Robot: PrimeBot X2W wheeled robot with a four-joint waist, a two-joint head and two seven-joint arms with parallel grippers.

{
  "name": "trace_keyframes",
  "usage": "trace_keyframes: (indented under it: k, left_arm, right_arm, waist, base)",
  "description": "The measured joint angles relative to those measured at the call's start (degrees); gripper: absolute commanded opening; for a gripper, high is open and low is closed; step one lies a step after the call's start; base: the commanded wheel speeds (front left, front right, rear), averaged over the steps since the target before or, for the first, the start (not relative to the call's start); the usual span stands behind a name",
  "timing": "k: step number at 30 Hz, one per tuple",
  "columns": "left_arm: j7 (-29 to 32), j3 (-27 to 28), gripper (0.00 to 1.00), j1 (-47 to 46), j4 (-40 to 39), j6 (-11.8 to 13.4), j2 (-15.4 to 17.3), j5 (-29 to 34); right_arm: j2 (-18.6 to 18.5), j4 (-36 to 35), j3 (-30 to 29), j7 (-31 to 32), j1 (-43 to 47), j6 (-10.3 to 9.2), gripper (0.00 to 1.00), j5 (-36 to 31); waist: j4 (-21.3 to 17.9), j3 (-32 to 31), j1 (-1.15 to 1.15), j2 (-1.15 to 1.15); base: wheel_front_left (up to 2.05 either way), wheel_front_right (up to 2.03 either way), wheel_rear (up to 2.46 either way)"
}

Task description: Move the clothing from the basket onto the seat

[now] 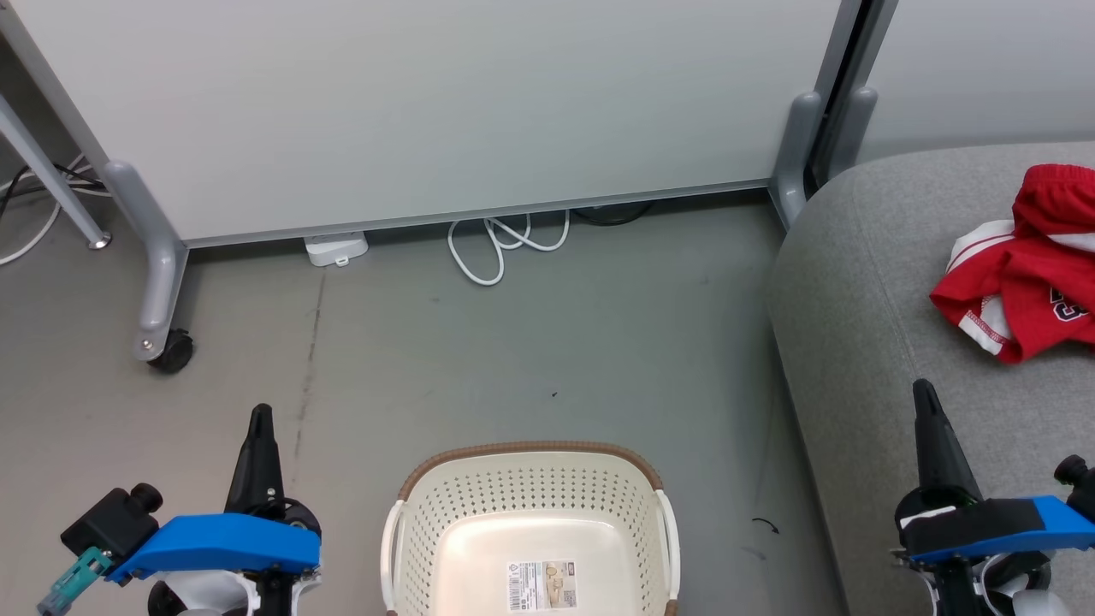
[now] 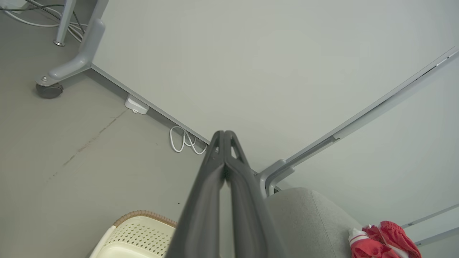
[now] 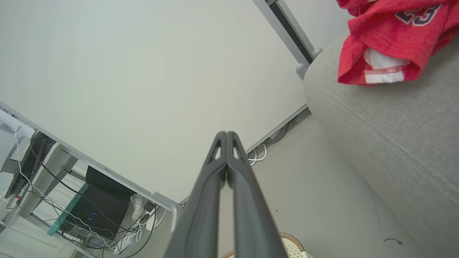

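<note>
Nearest me, my left gripper (image 1: 261, 417) and right gripper (image 1: 925, 392) both point ahead, jaws pressed together and holding nothing. Between them, on the grey floor (image 1: 556, 342), sits the cream laundry basket (image 1: 530, 483), with a label sticker (image 1: 541, 585) on its bare bottom. Off to my right, the grey sofa seat (image 1: 855, 342) carries the clothing: the red jersey (image 1: 1018, 299) lies crumpled, with the red shorts (image 1: 1056, 195) just behind and touching it. Farthest off, a white cable (image 1: 488, 257) loops beneath the wheeled partition panel (image 1: 428, 103).
</note>
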Motion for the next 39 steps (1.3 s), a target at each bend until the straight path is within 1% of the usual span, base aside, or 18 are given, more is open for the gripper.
trace_keyframes:
  k: [17, 39]
  left_arm:
    - [2.98, 1.49, 0.00, -0.09, -0.45, 0.00, -0.02, -12.21]
    - [6.24, 2.93, 0.00, -0.40, -0.99, -0.01, -0.04, -25.29]
  right_arm:
    - [-0.01, 0.54, -0.19, 2.99, -0.10, 0.00, 0.00, 12.25]
    - [-0.04, 1.14, -0.37, 6.38, -0.26, 0.00, 0.00, 25.73]
  waist:
    - [-0.18, -0.78, 0.00, 0.00]
    - [-0.42, -1.79, 0.00, 0.00]
  base:
    - [0.00, 0.00, 0.00]
    - [0.00, 0.00, 0.00]
